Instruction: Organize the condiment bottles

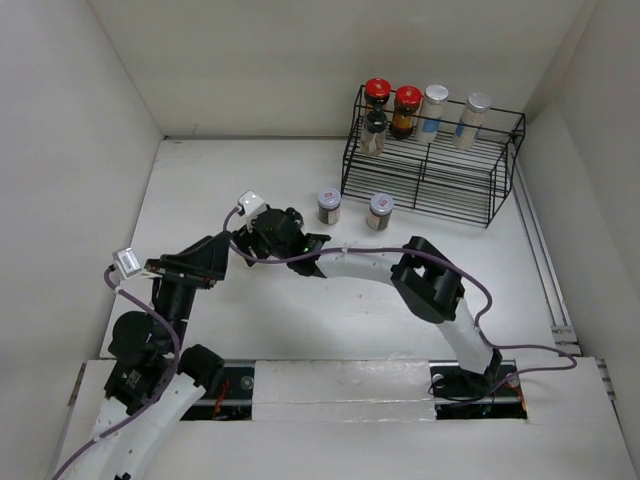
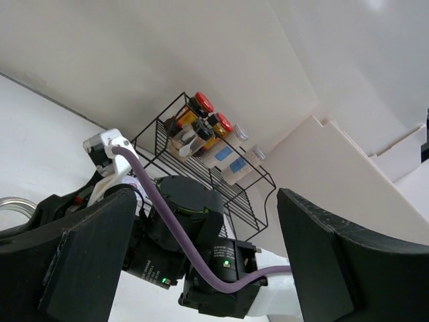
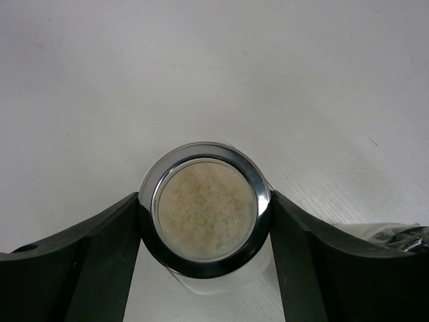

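Right gripper (image 3: 206, 201) is closing on the silver-rimmed jar (image 3: 204, 221) of pale granules: both fingers are pressing the lid rim from either side. The jar is sitting upright left of centre on the counter (image 1: 200, 190), well apart from the wire rack (image 1: 420, 185); you cannot tell whether it is lifted yet. Left gripper (image 2: 208, 228) is hanging wide open and empty, near the right wrist. Risks as judged: you are gripping on smooth, round metal high on the jar, so it is likely to slip or swing if you are accelerating hard. The path to the rack is passing the two loose jars (image 1: 329, 206), which a low carry could topple. The shelved bottles (image 1: 434, 105) are crowding the top tier, so a careless placement could knock them.
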### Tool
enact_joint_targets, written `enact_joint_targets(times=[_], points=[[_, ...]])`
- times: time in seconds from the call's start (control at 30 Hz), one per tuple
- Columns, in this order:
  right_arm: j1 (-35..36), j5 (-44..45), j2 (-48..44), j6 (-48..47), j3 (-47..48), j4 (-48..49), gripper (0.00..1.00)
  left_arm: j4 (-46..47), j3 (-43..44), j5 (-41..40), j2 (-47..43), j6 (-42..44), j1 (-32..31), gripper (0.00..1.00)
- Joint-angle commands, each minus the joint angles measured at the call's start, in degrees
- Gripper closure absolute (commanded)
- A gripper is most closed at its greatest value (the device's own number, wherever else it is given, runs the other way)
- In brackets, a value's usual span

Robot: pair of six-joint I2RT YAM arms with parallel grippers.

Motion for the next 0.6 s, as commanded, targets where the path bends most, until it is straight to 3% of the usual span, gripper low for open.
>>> enact_joint_targets(times=[0.0, 0.1, 0.3, 0.43, 0.57], points=[[0.0, -0.1, -1.8, 2.8, -2.2, 5.9, 0.37, -1.5, 3.5, -1.9, 0.0, 0.4, -0.2, 0.18], [0.5, -1.2, -7.1, 4.3, -10.2, 12.0, 0.50, -3.1, 4.0, -3.6, -1.5, 1.0, -0.2, 0.18], [1.2, -5.3, -23.8, 4.3, -22.1, 15.1, 0.53, -2.5, 3.5, -4.7, -0.9, 1.5, -0.2, 0.18], [1.2, -3.3, -36.8, 3.7, -26.8, 8.3, 0.53, 1.6, 0.7, -3.0, 2.4, -0.4, -0.2, 0.18], [-3.4, 0.4, -47.9, -0.4, -26.8, 0.8, 0.53, 7.9, -3.6, -1.3, 6.5, -1.4, -0.2, 0.19]])
